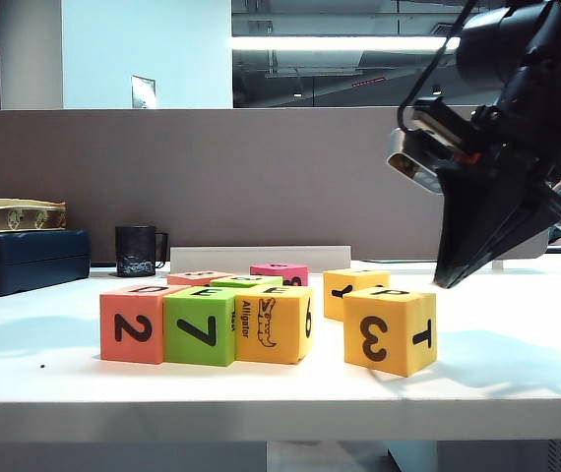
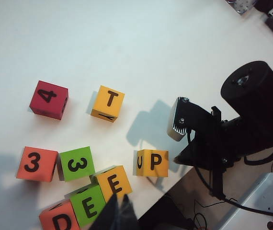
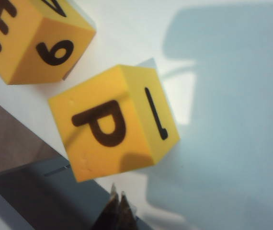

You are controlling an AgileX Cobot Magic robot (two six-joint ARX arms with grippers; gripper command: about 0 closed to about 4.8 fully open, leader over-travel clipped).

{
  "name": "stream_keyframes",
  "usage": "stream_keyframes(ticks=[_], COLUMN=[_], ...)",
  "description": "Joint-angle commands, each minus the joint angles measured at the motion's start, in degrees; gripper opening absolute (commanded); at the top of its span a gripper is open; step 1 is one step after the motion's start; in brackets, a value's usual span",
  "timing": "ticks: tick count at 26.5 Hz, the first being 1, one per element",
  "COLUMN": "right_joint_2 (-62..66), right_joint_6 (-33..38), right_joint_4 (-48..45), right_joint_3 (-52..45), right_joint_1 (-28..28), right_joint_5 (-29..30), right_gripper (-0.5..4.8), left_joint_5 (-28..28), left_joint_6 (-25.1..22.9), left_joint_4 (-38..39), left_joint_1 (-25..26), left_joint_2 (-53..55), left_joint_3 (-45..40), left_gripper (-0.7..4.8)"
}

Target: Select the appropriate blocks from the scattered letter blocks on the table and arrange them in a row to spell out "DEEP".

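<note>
Almost done: both end effectors, left (image 2: 119, 211) and right (image 3: 117, 203), pressed together, empty; P block (image 3: 112, 124) needs nudging against the E block (image 3: 26, 38).

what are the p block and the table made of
P block: likely foam, matte amber; its face looks finely pitted, edges soft, letter printed black. Table: smooth white top, probably laminate, with a faint sheen and soft shadows; the core is not visible.

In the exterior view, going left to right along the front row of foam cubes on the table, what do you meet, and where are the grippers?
Red-orange foam cube with 2 → lime-green cube with 7 → yellow alligator cube → gap → amber cube with 3. The shut right gripper hangs above-right of it; the left gripper, shut, appears only in its wrist view.
</note>
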State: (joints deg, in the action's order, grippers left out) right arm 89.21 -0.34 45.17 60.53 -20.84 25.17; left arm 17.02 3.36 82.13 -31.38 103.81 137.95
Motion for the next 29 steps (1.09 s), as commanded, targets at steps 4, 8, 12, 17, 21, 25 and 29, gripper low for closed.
stream_keyframes(ticks=[4, 8, 12, 17, 21, 25, 29], right_joint_2=[1.27, 2.43, 4.48, 6.38, 6.4, 6.56, 7.26], right_joint_6=[-0.09, -0.07, -0.04, 0.37, 0.44, 0.57, 0.57], right_joint_4=[-0.39, -1.16, -3.72, -6.88, -9.73, -11.98, -13.53], right_joint_3=[0.17, 0.17, 0.17, 0.17, 0.17, 0.17, 0.17], right_joint_1=[-0.59, -0.61, -0.61, -0.63, -0.7, -2.58, -4.96], right_joint_5=[-1.46, -3.02, -2.97, -2.95, -2.23, -0.66, -0.59], right_gripper=[-0.06, -0.05, -0.06, -0.06, -0.06, -0.06, -0.06], left_joint_5=[-0.28, -0.26, -0.28, -0.28, -0.26, -0.26, -0.26], left_joint_6=[0.04, 0.04, -0.02, -0.11, -0.13, -0.13, -0.13], left_joint_4=[0.48, 0.48, 0.48, 0.48, 0.48, 0.48, 0.48], left_joint_1=[0.0, 0.0, 0.0, 0.0, 0.0, 0.0, 0.0], left_joint_2=[-0.26, -0.26, -0.26, -0.26, -0.26, -0.26, -0.26], left_joint_3=[0.09, 0.09, 0.09, 0.09, 0.09, 0.09, 0.09], left_gripper=[-0.06, -0.06, -0.06, -0.06, -0.06, -0.06, -0.06])
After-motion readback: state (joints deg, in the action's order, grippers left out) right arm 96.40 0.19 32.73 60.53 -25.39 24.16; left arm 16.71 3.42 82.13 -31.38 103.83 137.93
